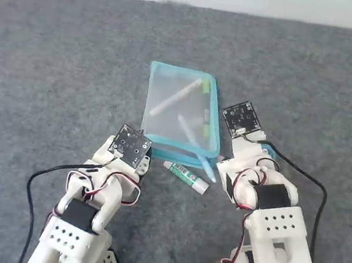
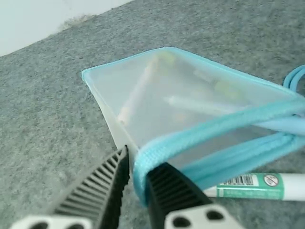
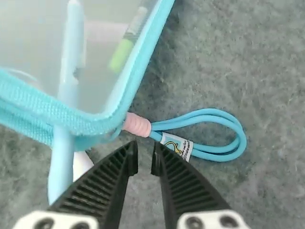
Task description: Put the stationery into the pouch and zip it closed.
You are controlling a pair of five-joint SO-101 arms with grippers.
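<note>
the pouch [image 1: 182, 67] lay flat on the grey table [image 1: 56, 59] between the two arms, its open mouth toward them. several pens showed through its translucent side. the left gripper [image 2: 138, 164] was pinching the blue zip edge at the pouch's near corner, lifting that rim a little. the right gripper [image 3: 144, 155] sat just beside the pink zip pull [image 3: 137, 125] and its blue cord loop [image 3: 224, 143], its jaws nearly pressed together with a thin gap and nothing between them. the job looked unfinished: a green-labelled marker [image 1: 185, 176] rested on the table just outside the mouth, and a pale blue pen [image 1: 205, 166] stuck half out across the zip line. the main risk was closing too soon. a slider drawn along now would probably jam against the protruding pen or shut the marker out. the right jaws were also narrow enough that they might nip the slack cord instead of the pull, so a tug would stretch the loop rather than move the slider. the left's hold was on a thin fabric edge, which could slip free under a pull, and the light pouch would then slide along the table instead of zipping.
</note>
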